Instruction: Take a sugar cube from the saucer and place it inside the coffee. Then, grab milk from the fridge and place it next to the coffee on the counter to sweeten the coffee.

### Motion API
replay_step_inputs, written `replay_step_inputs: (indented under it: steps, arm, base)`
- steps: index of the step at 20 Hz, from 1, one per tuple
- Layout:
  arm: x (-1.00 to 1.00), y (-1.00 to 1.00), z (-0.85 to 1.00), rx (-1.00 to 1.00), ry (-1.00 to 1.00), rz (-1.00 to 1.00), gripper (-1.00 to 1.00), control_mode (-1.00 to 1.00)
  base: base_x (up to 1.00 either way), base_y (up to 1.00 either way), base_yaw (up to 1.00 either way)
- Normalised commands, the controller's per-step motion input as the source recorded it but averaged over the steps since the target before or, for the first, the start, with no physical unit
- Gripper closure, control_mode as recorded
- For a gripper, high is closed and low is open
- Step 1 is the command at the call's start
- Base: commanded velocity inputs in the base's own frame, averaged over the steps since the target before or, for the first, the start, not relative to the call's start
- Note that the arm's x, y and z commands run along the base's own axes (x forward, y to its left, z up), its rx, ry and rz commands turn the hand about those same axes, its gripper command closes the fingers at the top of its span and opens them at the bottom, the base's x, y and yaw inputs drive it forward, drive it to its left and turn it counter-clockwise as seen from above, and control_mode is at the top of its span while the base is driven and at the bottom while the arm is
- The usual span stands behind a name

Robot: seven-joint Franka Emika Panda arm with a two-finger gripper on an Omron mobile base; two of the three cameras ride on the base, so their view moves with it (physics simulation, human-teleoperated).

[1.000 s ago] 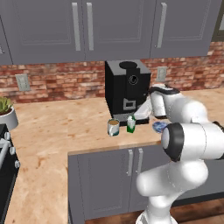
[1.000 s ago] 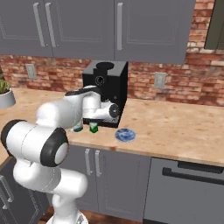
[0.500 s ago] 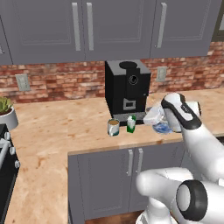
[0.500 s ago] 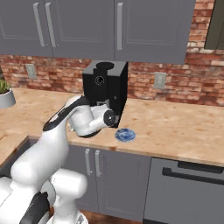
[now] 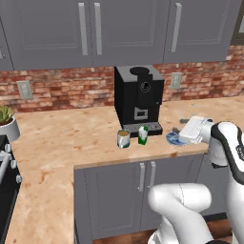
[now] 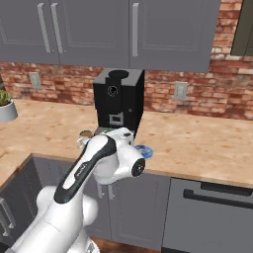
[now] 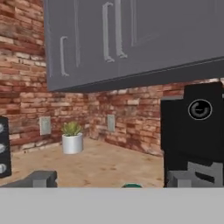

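Standing beside the mug [image 5: 123,138] on the table [image 5: 71,138], the milk [image 5: 142,135] appears delivered; hand [image 7: 109,183] fingers apart, empty.

Coffee [image 5: 123,138] just beside milk [image 5: 142,135] on counter [image 5: 71,138]

Tan-orange mottled stone counter [image 5: 71,138] runs below the grey wall cabinets [image 5: 128,28]. Tall black box-shaped coffee machine [image 5: 138,97] stands on it against the brick wall [image 5: 62,88]. Just before the machine: small pale mug of coffee [image 5: 123,138] at left, small white-and-green milk container [image 5: 142,135] beside it at right. Flat round blue saucer [image 5: 174,138] further right, partly behind the robot's white hand. White potted plant [image 5: 7,125] far left.
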Motion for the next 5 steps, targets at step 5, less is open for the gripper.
replay_step_inputs:
  steps: [5]
  arm:
    - [-0.47, -0.57, 0.00, 0.27, -0.18, 0.00, -1.00, -1.00]
  base:
    - [0.00, 0.00, 0.00]
